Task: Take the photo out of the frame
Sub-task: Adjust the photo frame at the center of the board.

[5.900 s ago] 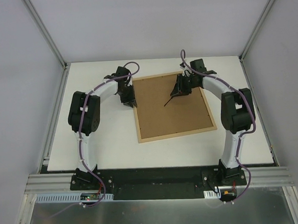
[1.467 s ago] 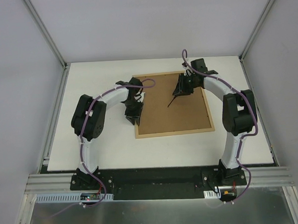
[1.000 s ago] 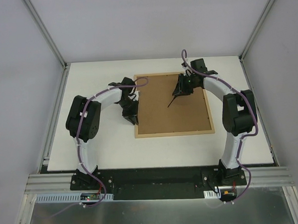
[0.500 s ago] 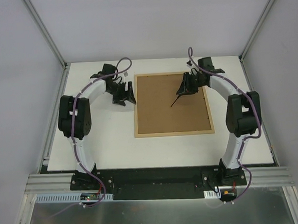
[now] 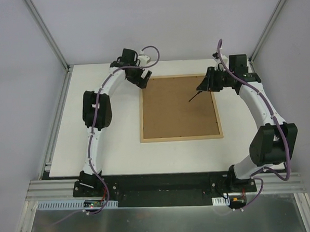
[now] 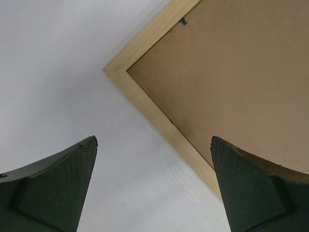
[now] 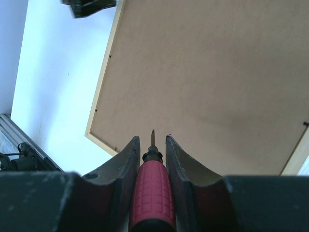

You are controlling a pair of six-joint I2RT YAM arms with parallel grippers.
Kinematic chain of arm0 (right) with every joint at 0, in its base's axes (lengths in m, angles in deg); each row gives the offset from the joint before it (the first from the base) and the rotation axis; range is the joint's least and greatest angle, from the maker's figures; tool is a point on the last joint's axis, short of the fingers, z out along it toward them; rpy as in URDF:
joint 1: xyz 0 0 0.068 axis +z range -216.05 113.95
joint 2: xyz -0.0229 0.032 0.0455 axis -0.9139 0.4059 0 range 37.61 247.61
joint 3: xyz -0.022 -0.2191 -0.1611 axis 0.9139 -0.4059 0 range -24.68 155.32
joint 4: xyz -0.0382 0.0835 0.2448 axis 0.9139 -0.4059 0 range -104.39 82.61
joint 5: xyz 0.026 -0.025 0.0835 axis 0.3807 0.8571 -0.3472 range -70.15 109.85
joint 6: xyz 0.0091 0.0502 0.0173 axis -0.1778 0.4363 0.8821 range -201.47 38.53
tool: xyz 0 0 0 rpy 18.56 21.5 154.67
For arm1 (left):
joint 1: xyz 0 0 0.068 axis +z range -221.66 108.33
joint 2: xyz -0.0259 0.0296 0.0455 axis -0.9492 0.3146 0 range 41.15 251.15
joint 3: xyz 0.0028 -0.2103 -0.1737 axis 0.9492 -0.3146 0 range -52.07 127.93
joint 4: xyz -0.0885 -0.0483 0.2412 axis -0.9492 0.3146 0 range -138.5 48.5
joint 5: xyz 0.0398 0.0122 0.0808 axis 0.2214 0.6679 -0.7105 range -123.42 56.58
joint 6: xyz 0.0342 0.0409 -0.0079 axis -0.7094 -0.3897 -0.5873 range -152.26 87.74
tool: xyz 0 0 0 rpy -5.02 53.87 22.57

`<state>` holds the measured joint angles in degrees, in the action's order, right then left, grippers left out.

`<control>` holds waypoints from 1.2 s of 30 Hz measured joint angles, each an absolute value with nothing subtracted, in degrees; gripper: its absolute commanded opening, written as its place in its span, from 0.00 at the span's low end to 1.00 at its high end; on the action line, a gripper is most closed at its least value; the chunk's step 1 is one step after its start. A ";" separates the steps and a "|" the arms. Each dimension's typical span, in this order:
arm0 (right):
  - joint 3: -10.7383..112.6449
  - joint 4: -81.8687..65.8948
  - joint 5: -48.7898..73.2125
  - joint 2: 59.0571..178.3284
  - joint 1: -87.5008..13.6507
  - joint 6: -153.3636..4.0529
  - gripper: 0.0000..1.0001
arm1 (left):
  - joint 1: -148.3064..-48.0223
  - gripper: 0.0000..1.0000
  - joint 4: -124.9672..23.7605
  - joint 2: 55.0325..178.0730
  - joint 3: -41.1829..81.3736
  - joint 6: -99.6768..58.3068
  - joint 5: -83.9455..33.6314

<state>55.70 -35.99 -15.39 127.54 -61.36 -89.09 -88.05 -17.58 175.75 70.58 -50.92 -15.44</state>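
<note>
The frame (image 5: 178, 112) lies face down in the middle of the white table, showing its brown back inside a thin light-wood rim. The photo is hidden under that back. My left gripper (image 5: 143, 81) hangs over the frame's far left corner (image 6: 112, 70). In the left wrist view it (image 6: 153, 141) stands wide open with nothing between its fingers. My right gripper (image 5: 205, 86) hovers over the frame's far right part, shut on a pink-handled screwdriver (image 7: 152, 186). The screwdriver's thin shaft (image 5: 194, 97) points down toward the back board (image 7: 207, 72).
Small metal tabs sit along the frame's inner edge (image 6: 184, 21) (image 7: 305, 123). Bare white table (image 5: 104, 144) surrounds the frame, bounded by grey enclosure walls and aluminium posts (image 5: 49, 36). A black mounting rail (image 5: 163, 182) runs along the near edge.
My left gripper has opened wide and swung from the frame's left edge back to its far left corner. My right arm has drawn back and to the right, screwdriver still held.
</note>
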 measured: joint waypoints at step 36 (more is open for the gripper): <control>47.98 -36.78 -18.63 120.81 -63.09 -89.20 0.00 | -91.74 0.95 -10.13 158.75 42.14 -58.81 -32.80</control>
<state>47.98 -36.78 -18.63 120.81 -63.09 -89.20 -91.74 -10.13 158.75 42.14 -58.81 -32.80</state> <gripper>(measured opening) 0.277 0.940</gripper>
